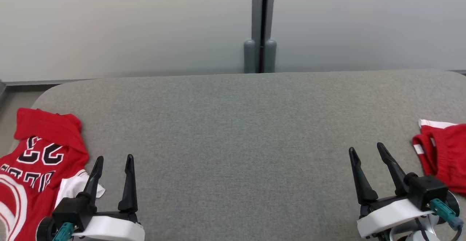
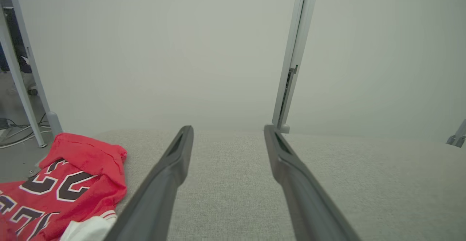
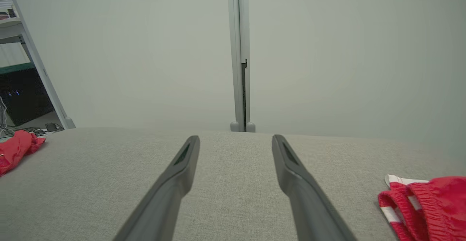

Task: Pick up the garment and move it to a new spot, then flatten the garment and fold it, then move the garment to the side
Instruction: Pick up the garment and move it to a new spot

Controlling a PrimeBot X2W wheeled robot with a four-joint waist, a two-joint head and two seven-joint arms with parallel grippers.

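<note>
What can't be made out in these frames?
- Red basketball jersey with black numerals: head view, cut off by left and bottom edges; left pincer covers part of its white trim.
- Red white-striped fabric garment: head view, cut by right edge; type unclear.
- Grey fabric table: head view, near edge below frame.

Two garments on the grey worktop (image 1: 233,142), well apart, one at each side.

Red jersey (image 1: 43,153): at the left edge, near side. Rumpled, not spread flat. Far end bunched into a soft fold. Black numerals with white outline face up and read upside down from the head view, with a line of black lettering below them. White curved band at its near left part. White trim or lining pokes out at its near right corner.

Red shorts (image 1: 446,153): at the right edge. Bunched in a heap. Gathered, ribbed hem or waistband faces inward, with white stripes beside it. A white corner shows at the far side. Partly cut off by the frame.
</note>
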